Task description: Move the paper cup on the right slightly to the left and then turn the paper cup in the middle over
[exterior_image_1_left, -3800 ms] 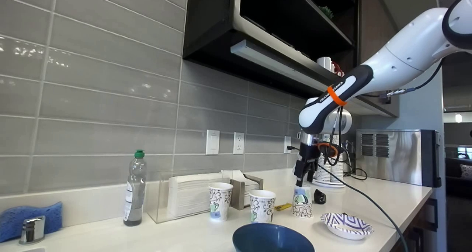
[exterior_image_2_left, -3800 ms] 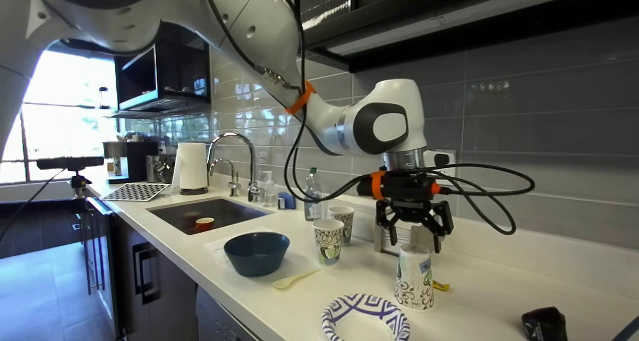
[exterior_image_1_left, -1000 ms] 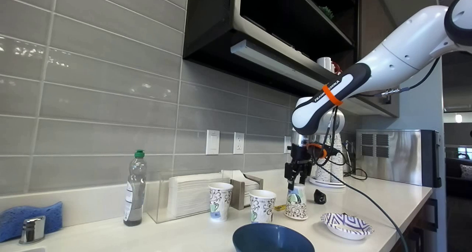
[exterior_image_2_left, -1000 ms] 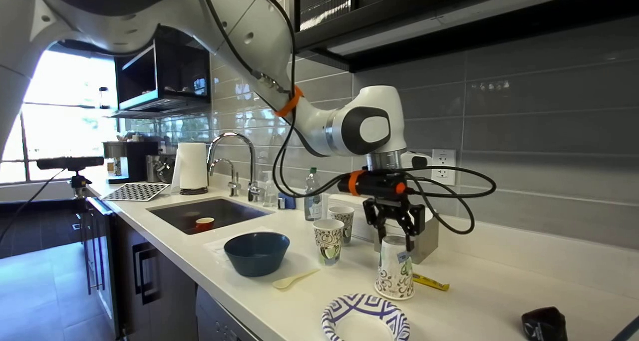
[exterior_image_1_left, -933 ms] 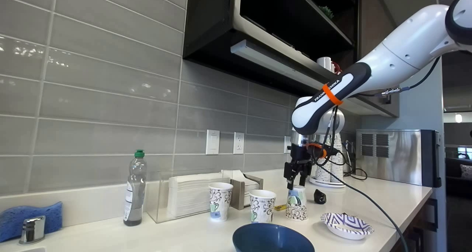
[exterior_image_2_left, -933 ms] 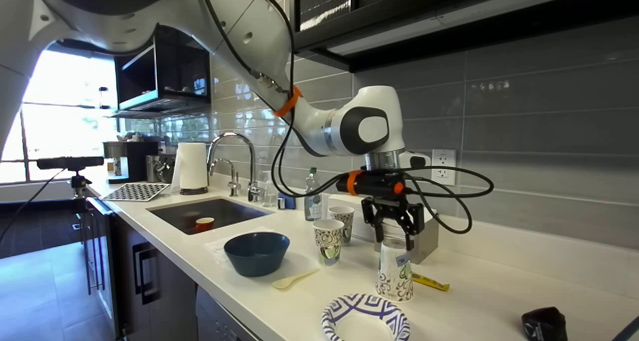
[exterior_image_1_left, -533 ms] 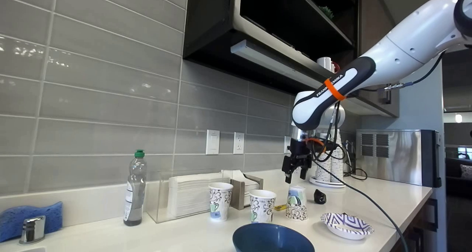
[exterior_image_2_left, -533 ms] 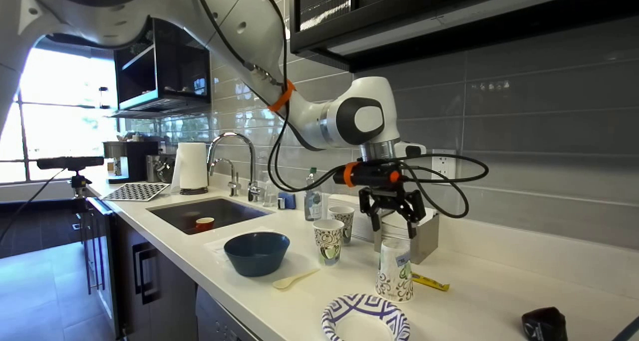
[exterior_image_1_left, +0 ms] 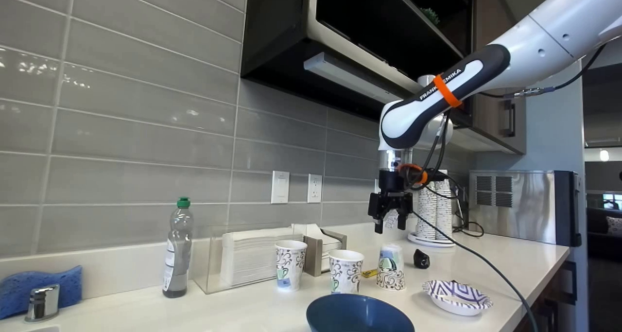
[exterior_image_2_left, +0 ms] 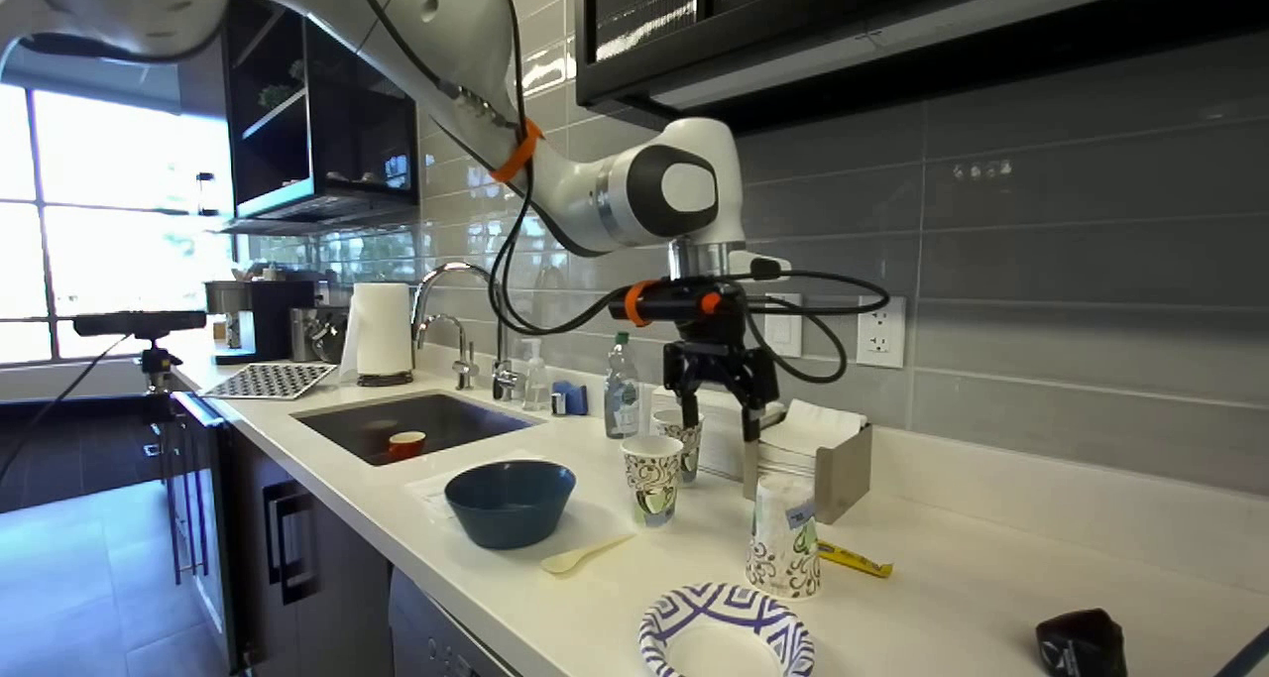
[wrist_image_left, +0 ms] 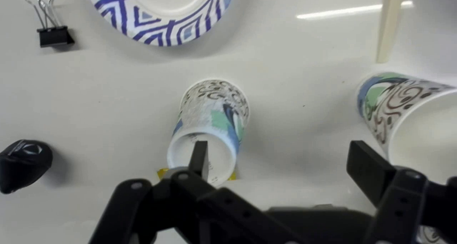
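An upside-down patterned paper cup (exterior_image_1_left: 390, 268) (exterior_image_2_left: 783, 538) stands on the counter, nearest the plate. An upright cup (exterior_image_1_left: 346, 272) (exterior_image_2_left: 653, 481) stands in the middle, mouth up. A further upright cup (exterior_image_1_left: 290, 266) stands beyond it; it is partly hidden behind the middle cup and a finger (exterior_image_2_left: 679, 424). My gripper (exterior_image_1_left: 390, 226) (exterior_image_2_left: 721, 427) is open and empty above the counter, higher than the cups. In the wrist view my gripper (wrist_image_left: 276, 149) shows one finger over the base of the upside-down cup (wrist_image_left: 216, 106) and one beside the middle cup (wrist_image_left: 387, 106).
A blue bowl (exterior_image_1_left: 357, 312) and pale spoon (exterior_image_2_left: 585, 555) lie near the middle cup. A patterned paper plate (exterior_image_2_left: 684, 608) is at the front. A napkin holder (exterior_image_2_left: 843, 474), yellow packet (exterior_image_2_left: 855, 559) and black object (exterior_image_2_left: 1081, 642) are near. A cabinet (exterior_image_1_left: 291, 35) hangs above.
The upside-down cup has shifted left towards the middle cup and stands flat after a slight tilt. My gripper was around its top, then opened, rose and moved left towards the middle cup.
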You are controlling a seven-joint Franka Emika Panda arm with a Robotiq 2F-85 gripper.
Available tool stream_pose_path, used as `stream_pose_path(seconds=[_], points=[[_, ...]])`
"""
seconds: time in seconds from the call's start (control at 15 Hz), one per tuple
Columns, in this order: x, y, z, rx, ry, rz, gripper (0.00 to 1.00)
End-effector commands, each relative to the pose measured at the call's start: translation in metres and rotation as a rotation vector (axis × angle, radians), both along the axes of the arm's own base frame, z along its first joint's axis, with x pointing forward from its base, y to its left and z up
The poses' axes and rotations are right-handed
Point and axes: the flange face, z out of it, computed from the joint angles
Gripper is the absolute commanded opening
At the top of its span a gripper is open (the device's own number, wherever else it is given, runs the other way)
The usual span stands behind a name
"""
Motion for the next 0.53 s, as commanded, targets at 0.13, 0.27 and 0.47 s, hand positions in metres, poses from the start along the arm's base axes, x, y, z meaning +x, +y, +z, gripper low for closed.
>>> stream_pose_path(seconds=[0.13,0.27,0.47], points=[[0.002,0.05,-0.015,0.05,0.018,0.061,1.0],[0.002,0.046,-0.012,0.036,0.032,0.048,1.0],[0.003,0.051,-0.014,0.037,0.033,0.057,1.0]])
